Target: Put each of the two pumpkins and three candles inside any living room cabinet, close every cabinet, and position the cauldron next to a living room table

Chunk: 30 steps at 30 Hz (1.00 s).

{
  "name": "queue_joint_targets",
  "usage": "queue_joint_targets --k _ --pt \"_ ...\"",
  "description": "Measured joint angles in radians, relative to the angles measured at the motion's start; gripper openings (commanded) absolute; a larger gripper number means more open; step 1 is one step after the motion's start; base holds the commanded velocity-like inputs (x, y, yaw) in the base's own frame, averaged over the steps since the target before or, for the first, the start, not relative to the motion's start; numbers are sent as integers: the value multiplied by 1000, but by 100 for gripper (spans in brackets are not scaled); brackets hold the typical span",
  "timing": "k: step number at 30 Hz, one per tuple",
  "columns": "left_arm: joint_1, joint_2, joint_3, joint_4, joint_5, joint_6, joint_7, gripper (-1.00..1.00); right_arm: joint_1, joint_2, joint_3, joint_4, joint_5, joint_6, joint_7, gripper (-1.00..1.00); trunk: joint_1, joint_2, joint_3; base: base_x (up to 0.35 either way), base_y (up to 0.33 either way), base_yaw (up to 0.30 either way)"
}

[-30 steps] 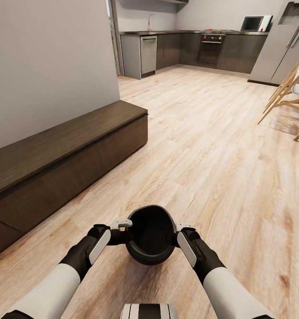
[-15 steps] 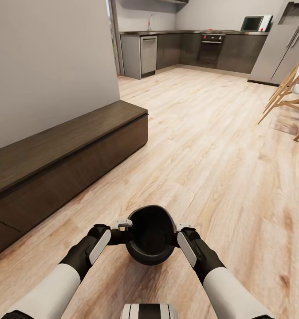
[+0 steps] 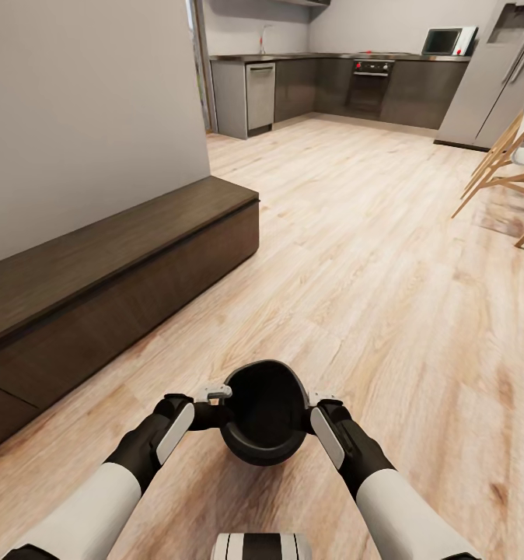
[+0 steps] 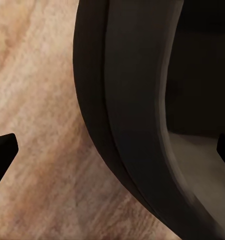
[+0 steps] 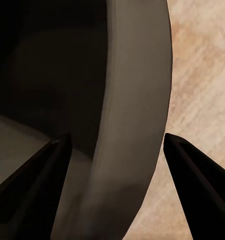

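Both grippers straddle the cauldron's rim at lower centre of the head view: left gripper (image 3: 215, 398) wide open on its left edge, right gripper (image 3: 316, 403) closed on it opposite, each with one finger inside and one outside. Fingertips are mostly hidden behind the rim. Forearms converge symmetrically from the bottom corners. Cabinet (image 3: 99, 288), cut off at left, sits closed.

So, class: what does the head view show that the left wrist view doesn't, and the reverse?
Head view alone: both arms, the left hand and right hand at opposite sides of the cauldron, the closed cabinet, the kitchen beyond. Left wrist view alone: the cauldron's rim close up between two dark fingertips. Both share the cauldron and wood floor.
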Motion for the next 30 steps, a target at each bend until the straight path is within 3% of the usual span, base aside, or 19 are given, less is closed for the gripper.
queue_joint_targets --k 2,3,8,12,30 --pt "0 0 1 0 0 -2 0 100 0 0 0 0 0 0 0 -100 0 0 0 0 0 0" --pt "0 0 0 0 0 -3 0 -100 0 0 0 0 0 0 0 -100 0 0 0 0 0 0" --pt "0 -3 0 0 17 -12 0 -100 0 0 0 0 0 0 0 -100 0 0 0 0 0 0" --pt "0 -2 2 1 -14 -13 4 -100 0 0 -1 0 0 0 0 -100 0 0 0 0 0 0" --pt "2 0 13 0 -4 -15 -4 -100 0 0 -1 0 0 0 0 -100 0 0 0 0 0 0"
